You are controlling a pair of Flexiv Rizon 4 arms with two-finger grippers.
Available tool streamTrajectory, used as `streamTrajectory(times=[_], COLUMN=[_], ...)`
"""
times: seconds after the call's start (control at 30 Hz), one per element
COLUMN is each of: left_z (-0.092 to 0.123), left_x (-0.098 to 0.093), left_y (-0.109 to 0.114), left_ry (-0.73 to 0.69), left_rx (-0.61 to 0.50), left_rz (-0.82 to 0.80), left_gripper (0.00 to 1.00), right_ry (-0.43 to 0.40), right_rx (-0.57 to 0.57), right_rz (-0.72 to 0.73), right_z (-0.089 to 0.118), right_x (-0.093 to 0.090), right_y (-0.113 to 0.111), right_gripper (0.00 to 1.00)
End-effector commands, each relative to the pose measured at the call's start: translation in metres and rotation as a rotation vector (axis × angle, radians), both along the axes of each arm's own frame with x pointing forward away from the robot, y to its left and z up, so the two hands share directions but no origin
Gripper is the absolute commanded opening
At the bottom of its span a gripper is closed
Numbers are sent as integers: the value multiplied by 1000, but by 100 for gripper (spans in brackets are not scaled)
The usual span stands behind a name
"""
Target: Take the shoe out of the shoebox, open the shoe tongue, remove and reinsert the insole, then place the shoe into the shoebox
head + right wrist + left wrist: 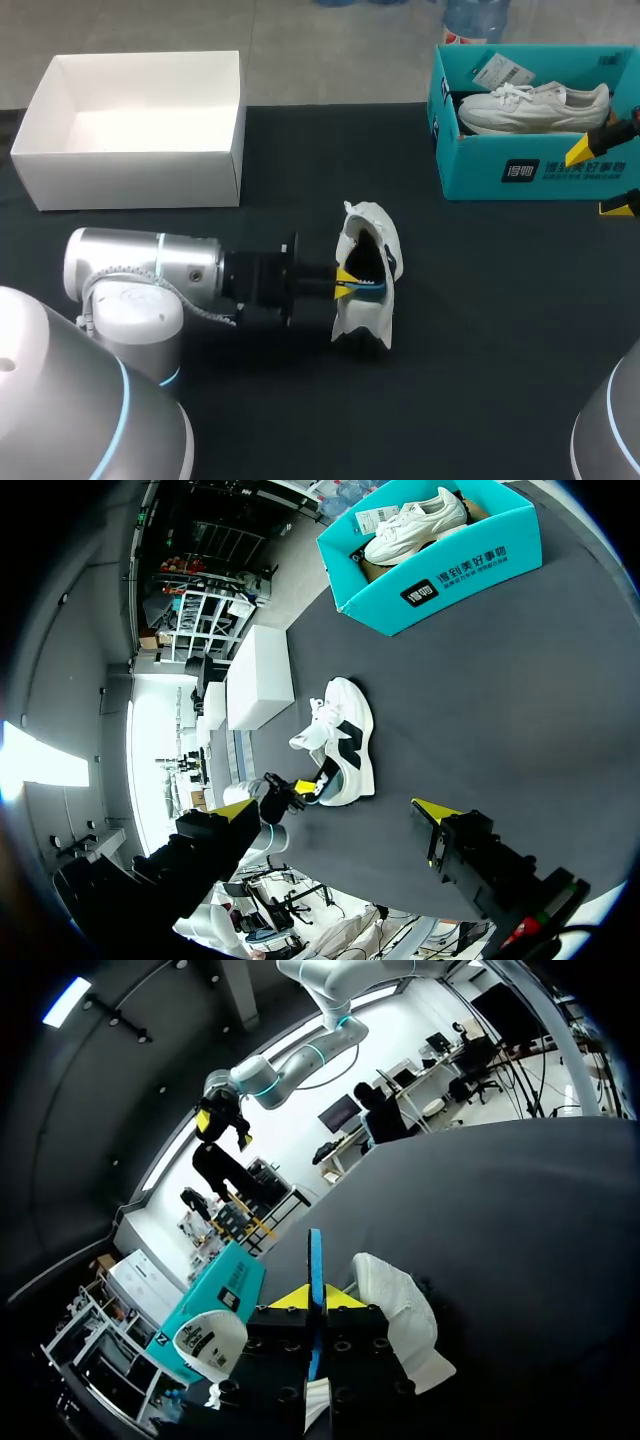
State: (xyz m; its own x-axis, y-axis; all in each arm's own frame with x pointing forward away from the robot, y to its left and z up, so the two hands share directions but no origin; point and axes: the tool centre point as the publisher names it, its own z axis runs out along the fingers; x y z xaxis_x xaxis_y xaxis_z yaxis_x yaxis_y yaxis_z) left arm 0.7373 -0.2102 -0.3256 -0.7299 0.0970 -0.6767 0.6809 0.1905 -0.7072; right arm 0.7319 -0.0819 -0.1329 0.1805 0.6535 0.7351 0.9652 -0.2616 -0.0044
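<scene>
The shoe (pixel 367 262) lies mid-table with the left gripper (pixel 346 283) reaching into its opening, jaws pinching the blue insole (pixel 316 1265). The right gripper (pixel 600 180) hangs wide open beside the teal shoebox (pixel 480 172) at the far right.

White shoe (pixel 350 742) — blue insole (pixel 315 1260) — teal shoebox (pixel 475 165)

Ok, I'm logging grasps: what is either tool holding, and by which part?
The left tool pinches the blue insole by its thin edge, at the opening of the shoe. The right tool holds nothing.
</scene>
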Motion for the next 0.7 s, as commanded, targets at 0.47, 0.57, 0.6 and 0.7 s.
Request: streamTrajectory(times=[0.47, 0.57, 0.6, 0.7], left_z=[-12, -16, -18, -21], left_x=[30, 33, 34, 32], left_y=[-15, -15, -15, -12], left_ry=[-47, -49, -49, -43], left_rx=[12, 28, 30, 41], left_rz=[62, 71, 72, 72], left_gripper=[0, 0, 0, 0], right_ry=[1, 1, 1, 1], right_rx=[-1, -1, -1, -1], right_rz=[-1, -1, -1, -1], right_z=[-1, -1, -1, -1], right_x=[0, 0, 0, 0], right_y=[0, 0, 0, 0], right_gripper=[100, 100, 100, 100])
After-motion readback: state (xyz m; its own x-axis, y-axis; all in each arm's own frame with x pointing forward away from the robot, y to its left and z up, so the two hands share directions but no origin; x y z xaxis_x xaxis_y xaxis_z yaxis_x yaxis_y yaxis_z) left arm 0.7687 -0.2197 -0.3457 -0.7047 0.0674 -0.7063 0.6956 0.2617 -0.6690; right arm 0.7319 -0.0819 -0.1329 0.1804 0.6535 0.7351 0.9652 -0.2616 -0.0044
